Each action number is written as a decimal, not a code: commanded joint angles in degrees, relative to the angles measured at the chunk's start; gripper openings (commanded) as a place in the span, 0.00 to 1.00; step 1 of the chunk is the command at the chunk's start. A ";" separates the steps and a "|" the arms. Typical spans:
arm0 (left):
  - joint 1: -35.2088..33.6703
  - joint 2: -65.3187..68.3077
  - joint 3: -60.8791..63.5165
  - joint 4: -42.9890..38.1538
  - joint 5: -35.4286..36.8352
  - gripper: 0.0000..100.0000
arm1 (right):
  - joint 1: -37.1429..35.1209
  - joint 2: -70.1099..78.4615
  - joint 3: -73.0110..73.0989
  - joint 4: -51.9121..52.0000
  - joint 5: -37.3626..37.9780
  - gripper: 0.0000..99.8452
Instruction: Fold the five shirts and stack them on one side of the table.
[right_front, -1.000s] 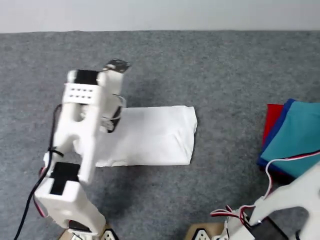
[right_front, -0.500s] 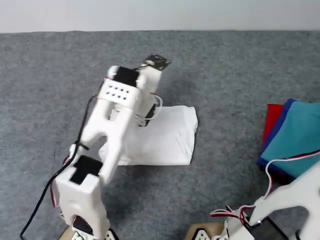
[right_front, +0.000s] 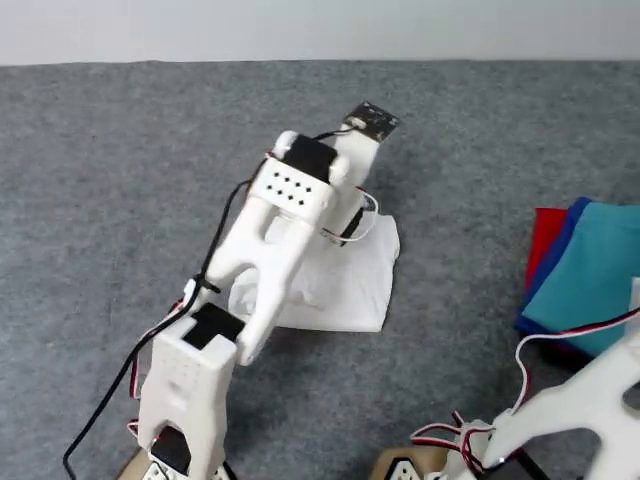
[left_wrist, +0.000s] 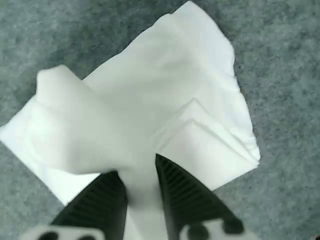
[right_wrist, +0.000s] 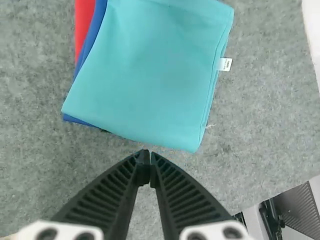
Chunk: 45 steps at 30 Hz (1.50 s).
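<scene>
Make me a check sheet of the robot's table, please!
Surface: grey felt-like table.
Job's things: white shirt mid-table, partly folded; teal shirt on top of a blue shirt and a red shirt, stacked at the table's edge.
Clutter: nothing seen.
Hands: left hand pinching a fold of the white shirt; right hand shut, holding nothing, over bare table beside the stack.
Cables: black cable along the left arm; red and white wires by the right arm's base.
Surroundings: pale wall behind the table.
</scene>
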 joint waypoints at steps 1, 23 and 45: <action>1.23 0.79 -4.70 1.41 0.62 0.00 | 0.57 -1.63 -0.26 1.71 0.53 0.01; 3.78 7.74 -14.55 1.49 3.43 0.22 | 0.75 -1.63 -0.26 2.07 0.53 0.01; -11.96 -31.03 27.91 1.49 -3.60 0.01 | -21.67 -0.48 0.62 2.15 -4.66 0.01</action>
